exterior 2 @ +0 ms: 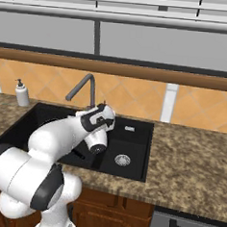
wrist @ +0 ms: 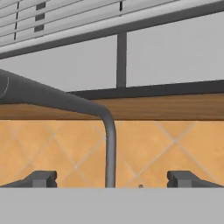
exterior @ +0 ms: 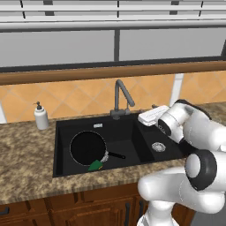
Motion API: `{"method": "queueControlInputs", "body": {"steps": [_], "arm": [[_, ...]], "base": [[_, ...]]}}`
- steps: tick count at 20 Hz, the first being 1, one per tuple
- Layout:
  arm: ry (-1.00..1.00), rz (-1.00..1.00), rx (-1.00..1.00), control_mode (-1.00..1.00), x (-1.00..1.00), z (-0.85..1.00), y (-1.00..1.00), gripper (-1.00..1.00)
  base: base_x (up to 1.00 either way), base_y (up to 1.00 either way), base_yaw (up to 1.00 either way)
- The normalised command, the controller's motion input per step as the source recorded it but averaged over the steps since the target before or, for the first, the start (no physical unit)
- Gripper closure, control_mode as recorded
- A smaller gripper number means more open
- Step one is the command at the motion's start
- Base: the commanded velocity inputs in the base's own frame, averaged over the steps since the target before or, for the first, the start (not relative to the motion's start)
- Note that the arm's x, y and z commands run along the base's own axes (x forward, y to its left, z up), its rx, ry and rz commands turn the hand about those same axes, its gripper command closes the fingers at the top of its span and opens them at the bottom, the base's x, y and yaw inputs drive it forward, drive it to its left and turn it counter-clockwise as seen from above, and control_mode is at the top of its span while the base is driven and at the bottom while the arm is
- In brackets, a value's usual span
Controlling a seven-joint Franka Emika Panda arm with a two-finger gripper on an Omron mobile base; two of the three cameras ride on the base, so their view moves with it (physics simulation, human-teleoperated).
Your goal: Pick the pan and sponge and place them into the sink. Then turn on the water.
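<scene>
The black pan [exterior: 87, 148] lies tilted in the large left basin of the black sink [exterior: 132, 129], its handle pointing right. The green sponge [exterior: 95, 166] rests against the pan's front rim, inside the same basin. My gripper [exterior: 150, 114] hovers over the divider between the basins, just right of the tall grey faucet [exterior: 121, 95], and faces the back wall. In the hand view my gripper [wrist: 112, 179] is open, its fingertips [wrist: 41, 178] wide apart, with the faucet pipe [wrist: 109, 148] standing upright between them. No water is in view.
A white soap dispenser [exterior: 41, 117] stands on the granite counter [exterior: 26, 154] left of the sink. The small right basin [exterior 2: 123, 159] holds only its drain. An orange tiled backsplash [wrist: 175, 144] and a wooden sill run close behind the faucet [exterior 2: 83, 89].
</scene>
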Motion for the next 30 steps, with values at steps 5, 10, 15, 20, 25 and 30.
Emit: {"method": "queueControlInputs", "body": {"steps": [5, 10, 15, 20, 25, 30], "arm": [[0.04, 0.01, 0.0, -1.0, 0.36, 0.0, 0.0, -1.0], [0.03, 0.01, 0.0, -1.0, 0.4, 0.0, 0.0, -1.0], [0.02, 0.01, 0.0, -1.0, 0.35, 0.0, 0.0, -1.0], [0.03, 0.0, 0.0, -1.0, 0.36, 0.0, 0.03, -1.0], [0.06, 0.0, 0.0, -1.0, 0.34, -0.01, 0.02, -1.0], [0.04, 0.01, 0.0, -1.0, 0.29, -0.06, 0.12, -1.0]], "base": [[0.0, 0.0, 0.0], [0.0, 0.0, 0.0], [0.0, 0.0, 0.0], [0.0, 0.0, 0.0], [0.0, 0.0, 0.0], [0.0, 0.0, 0.0]]}}
